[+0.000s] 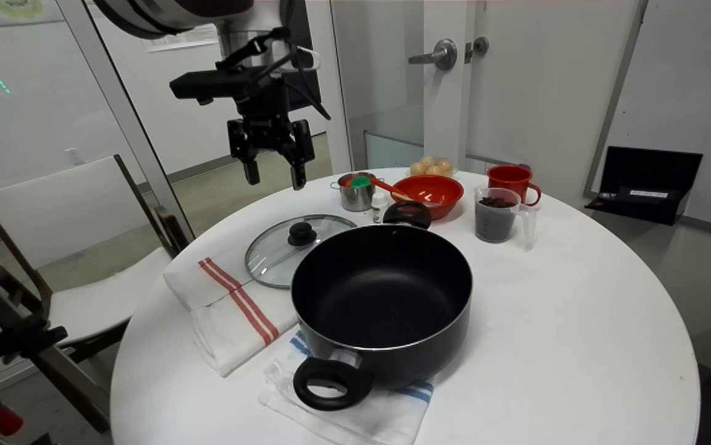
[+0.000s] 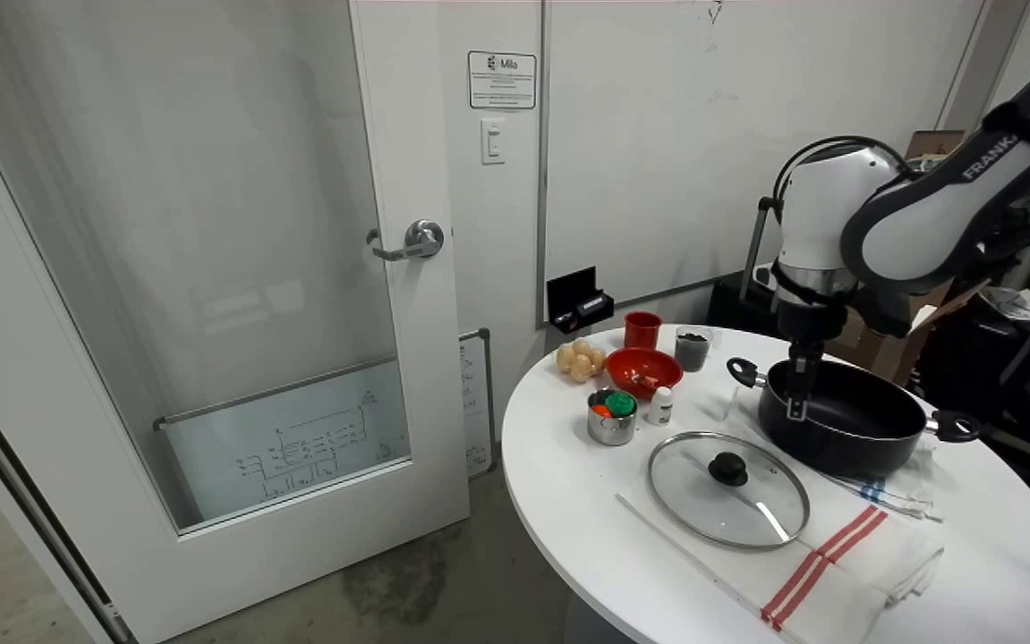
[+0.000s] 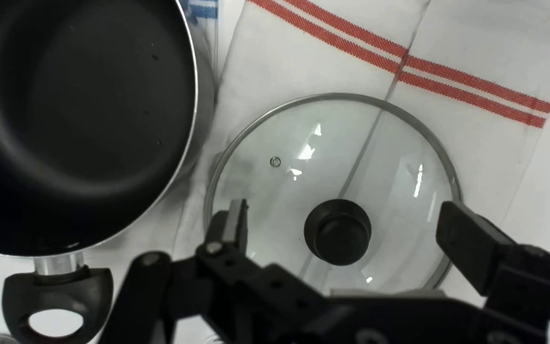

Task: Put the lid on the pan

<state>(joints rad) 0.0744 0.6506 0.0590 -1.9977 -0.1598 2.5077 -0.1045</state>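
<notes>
The clear glass lid (image 1: 275,256) with its thin metal rim and black knob lies flat, knob up, partly on a folded towel; it also shows in an exterior view (image 2: 702,501) and in the wrist view (image 3: 399,162). The black pan (image 1: 380,303) stands uncovered beside the lid; it also shows in an exterior view (image 2: 837,447) and in the wrist view (image 3: 98,110). My gripper (image 1: 275,177) is open and empty, raised above the table. It also shows in an exterior view (image 2: 798,410). In the wrist view its fingers (image 3: 344,222) stand apart on either side of the knob, above the lid.
A red-striped towel (image 1: 231,321) lies by the lid, and a blue-striped towel (image 1: 386,414) under the pan. Behind stand a steel pot (image 1: 356,196), a white bottle (image 1: 379,206), a red bowl (image 1: 435,191), eggs (image 1: 432,167), a red mug (image 1: 509,177) and a measuring cup (image 1: 494,222).
</notes>
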